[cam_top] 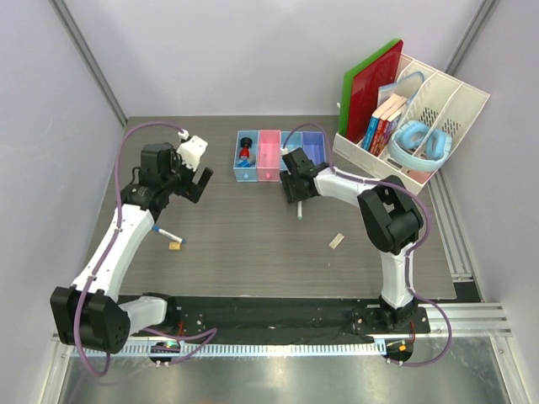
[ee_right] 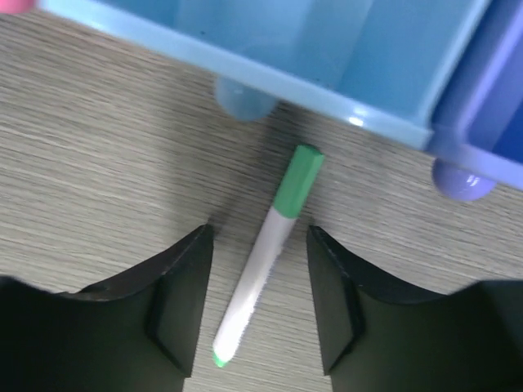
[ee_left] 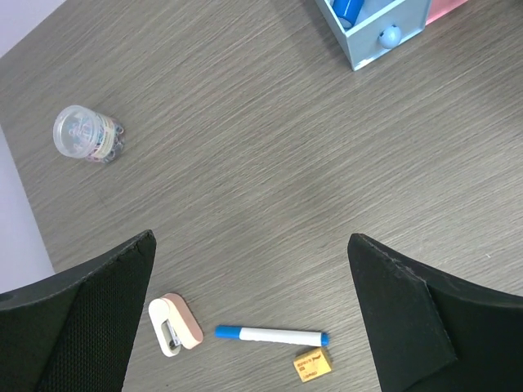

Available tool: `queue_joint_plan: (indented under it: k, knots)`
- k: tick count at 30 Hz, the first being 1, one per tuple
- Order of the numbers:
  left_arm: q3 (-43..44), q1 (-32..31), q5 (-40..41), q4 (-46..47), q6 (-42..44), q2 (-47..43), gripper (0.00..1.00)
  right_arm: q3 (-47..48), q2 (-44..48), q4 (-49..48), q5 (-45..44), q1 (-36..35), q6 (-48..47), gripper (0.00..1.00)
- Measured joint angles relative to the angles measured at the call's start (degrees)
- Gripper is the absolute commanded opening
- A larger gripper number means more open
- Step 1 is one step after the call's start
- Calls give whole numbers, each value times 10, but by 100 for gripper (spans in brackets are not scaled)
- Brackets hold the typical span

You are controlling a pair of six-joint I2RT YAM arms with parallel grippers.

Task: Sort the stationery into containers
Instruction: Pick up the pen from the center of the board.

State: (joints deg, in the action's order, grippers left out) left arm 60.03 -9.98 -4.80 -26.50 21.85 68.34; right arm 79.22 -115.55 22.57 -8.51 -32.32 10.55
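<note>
Black fingers (ee_right: pixel 180 286) of right gripper (ee_right: pixel 260 234) fill the bottom of its wrist view, jaws apart, nothing gripped. White pen with green cap (ee_right: pixel 270 269) lies flat on grey wood-grain table (ee_right: pixel 98 147) betw. them, a gap each side. Cap end sits just short of light-blue plastic tray (ee_right: pixel 327 49), which is cut off at the top edge. Lavender tray (ee_right: pixel 490 90) shows a corner only. Left gripper (ee_left: pixel 252 245) hangs wide open & empty. Near it lie blue-tipped white marker (ee_left: pixel 270 335), small yellow piece (ee_left: pixel 312 364) beside marker's tip, & pinkish-white piece (ee_left: pixel 174 325), kind unclear. Whitish eraser block (cam_top: pixel 337 241) lies well apart from both. Farther back, blue tray (cam_top: pixel 247 160) holds small objects, pink tray (cam_top: pixel 269 154) next to it. In top view right arm hides part of the light-blue tray.
</note>
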Motion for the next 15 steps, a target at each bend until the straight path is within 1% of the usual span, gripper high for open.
queue_joint_plan:
  k: [1, 3, 4, 5, 8, 15]
  knots:
    - [0, 1, 0, -1, 1, -3, 100, 0, -2, -5, -10, -7, 2, 50]
    - [0, 2, -2, -3, 4, -5, 100, 0, -3, -13, -24, -18, 4, 40]
    - [0, 4, -3, -5, 8, -6, 100, 0, -4, -16, -28, -21, 4, 32]
    - [0, 5, -4, -6, 11, -6, 100, 0, -5, -19, -28, -24, 7, 18]
    - [-5, 11, -8, -10, 21, -6, 100, 0, -8, -31, -30, -30, 6, 1]
    - [-29, 30, -17, -38, 55, -5, 100, -1, -8, -34, -14, -30, -2, 1]
